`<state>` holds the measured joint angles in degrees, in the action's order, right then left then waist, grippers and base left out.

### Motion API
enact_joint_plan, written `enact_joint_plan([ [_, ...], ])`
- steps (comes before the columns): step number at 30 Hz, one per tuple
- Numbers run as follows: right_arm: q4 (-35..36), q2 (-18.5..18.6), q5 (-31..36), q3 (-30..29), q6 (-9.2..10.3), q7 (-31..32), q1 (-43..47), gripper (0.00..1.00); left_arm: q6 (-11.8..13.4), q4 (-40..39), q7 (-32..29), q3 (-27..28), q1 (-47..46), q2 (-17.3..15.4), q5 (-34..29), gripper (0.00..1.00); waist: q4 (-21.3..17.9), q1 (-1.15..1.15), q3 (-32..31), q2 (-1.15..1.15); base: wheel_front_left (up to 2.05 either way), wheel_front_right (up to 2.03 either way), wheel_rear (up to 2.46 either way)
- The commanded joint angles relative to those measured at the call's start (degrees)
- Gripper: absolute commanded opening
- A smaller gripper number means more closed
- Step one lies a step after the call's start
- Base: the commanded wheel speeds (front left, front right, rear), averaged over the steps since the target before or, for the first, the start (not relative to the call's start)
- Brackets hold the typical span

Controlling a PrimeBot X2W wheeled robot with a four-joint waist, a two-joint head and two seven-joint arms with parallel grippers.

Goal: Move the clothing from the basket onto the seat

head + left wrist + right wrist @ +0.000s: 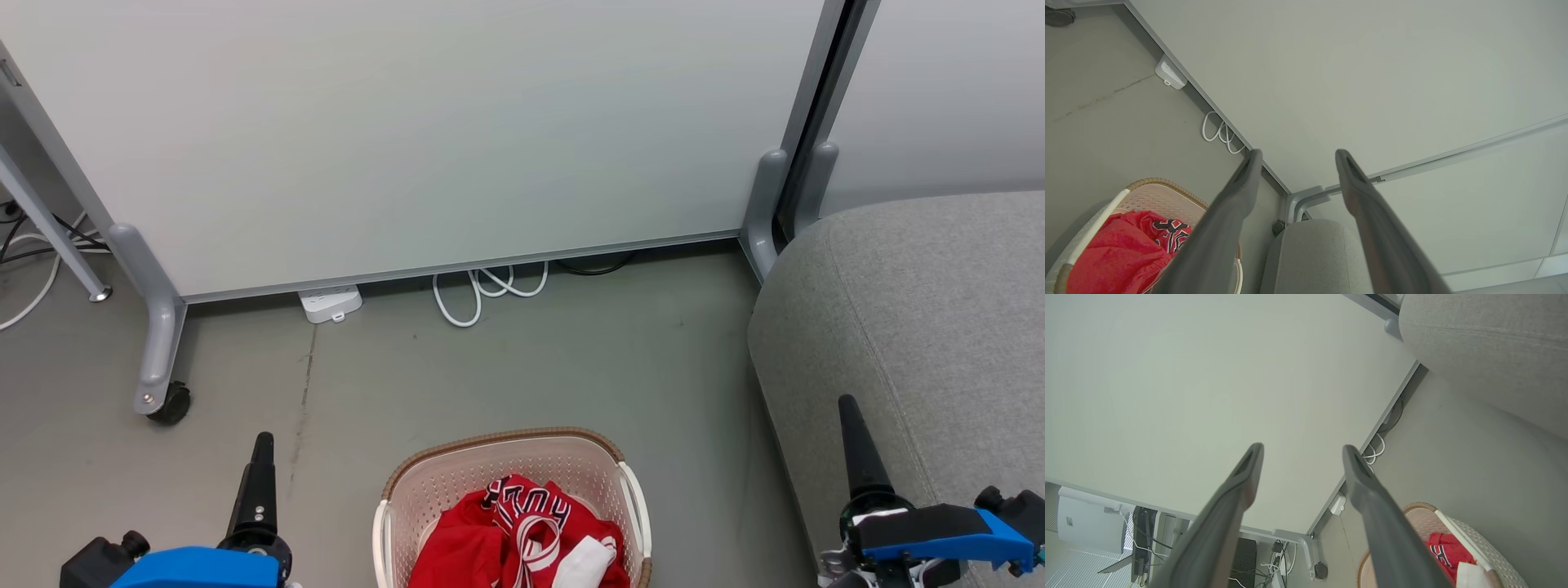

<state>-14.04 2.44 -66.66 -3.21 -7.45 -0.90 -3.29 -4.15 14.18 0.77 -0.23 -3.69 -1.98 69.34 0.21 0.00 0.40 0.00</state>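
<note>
Left end effector (1298, 154) left of clothing (1122, 257)

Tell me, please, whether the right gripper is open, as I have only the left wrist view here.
Observer: Yes, the right gripper is open, with nothing between its fingers.
Operator: Thank you. Where does it sit relative to the seat?
Observer: In the head view it shows against the near left edge of the seat, off to the right of the basket.
Operator: Is there anything other than red cloth in the basket?
Observer: A white patch of fabric shows at the right side of the red clothes.
</note>
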Motion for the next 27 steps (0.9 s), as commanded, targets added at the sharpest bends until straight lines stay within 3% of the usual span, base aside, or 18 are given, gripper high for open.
enact_joint_plan([
  [1, 1.18, 0.23, 2.95, 0.35, -0.03, -0.53, -1.48, 1.00, 0.19, -1.06, 0.67, -0.38, -1.37, -0.57, -2.23, 1.00, 0.01, 0.00, 0.03, 0.00, 0.00, 0.00, 0.00],
  [6, 1.70, 0.26, 9.58, 0.81, -0.03, -1.47, -1.32, 1.00, 0.42, -0.99, 1.74, -1.64, -1.56, -0.61, -7.71, 1.00, 0.07, 0.00, 0.12, 0.00, 0.00, 0.00, 0.00],
  [9, 2.57, 0.32, 20.38, 0.99, -0.04, -2.09, -0.89, 1.00, 1.01, -1.13, 3.93, -3.41, -1.78, -0.73, -19.69, 1.00, 0.20, 0.00, 0.11, 0.00, 0.00, 0.00, 0.00],
  [27, 4.22, 0.39, 32.83, 1.18, -0.04, -3.33, -0.45, 1.00, 1.37, -1.57, 6.70, -5.00, -2.05, -0.82, -32.21, 1.00, 0.37, 0.00, 0.41, 0.00, 0.00, 0.00, 0.00],
])
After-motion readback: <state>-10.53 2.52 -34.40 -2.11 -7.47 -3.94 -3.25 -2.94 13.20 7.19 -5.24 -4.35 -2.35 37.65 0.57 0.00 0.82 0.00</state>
